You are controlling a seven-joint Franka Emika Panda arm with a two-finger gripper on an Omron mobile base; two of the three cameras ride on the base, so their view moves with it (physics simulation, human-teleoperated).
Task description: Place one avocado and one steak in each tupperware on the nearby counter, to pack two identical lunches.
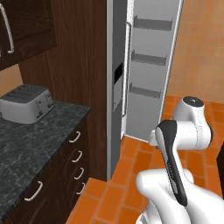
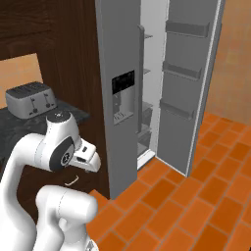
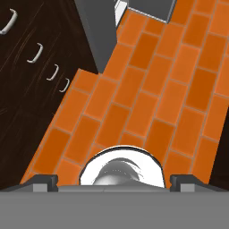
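On the left of the scene the dark speckled worktop point(image 1: 26, 144) carries a grey toaster point(image 1: 27, 103); beyond it the tall grey fridge point(image 2: 120, 93) stands with its right door point(image 2: 188, 88) swung open, shelves visible inside. The claw point(image 3: 114, 179) points down at the orange brick floor point(image 3: 147, 98), its tips spread wide and holding nothing. No avocado, steak or tray can be made out; the food is probably inside the fridge, though that is a guess. The step in hand seems to be the approach: best to face the opening squarely, clear of the door edge, and raise the hand toward the shelves.
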